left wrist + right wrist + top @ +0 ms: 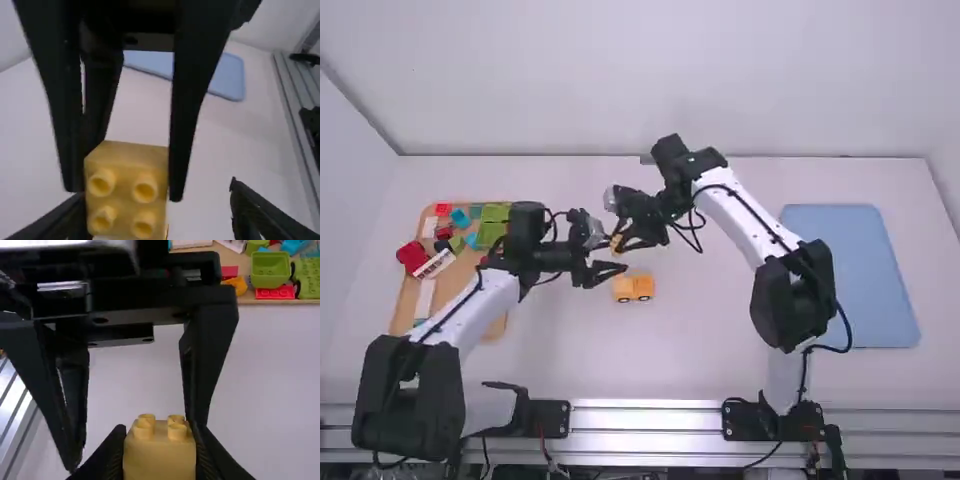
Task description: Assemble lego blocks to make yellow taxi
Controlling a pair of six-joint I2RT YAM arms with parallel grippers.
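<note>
Gripping a yellow block (160, 455) between its closed-in fingers, the right gripper (617, 241) holds it clear of the table (690, 345), round studs turned towards the left wrist camera. Close against that grip comes the left gripper (610, 254), its fingers spread wide with nothing clamped between them; one of them is right by the held block, though whether they touch I cannot tell. Just on the bases' side of both grippers, the yellow car (633, 288) sits on the table, dark wheels along its side. Farther out, off to the left of the left gripper, a wooden tray (402, 314) carries green blocks (493, 235), red blocks (412, 256) and white pieces (424, 300). Well away to the right of the right gripper lies a blue tray (855, 280).
</note>
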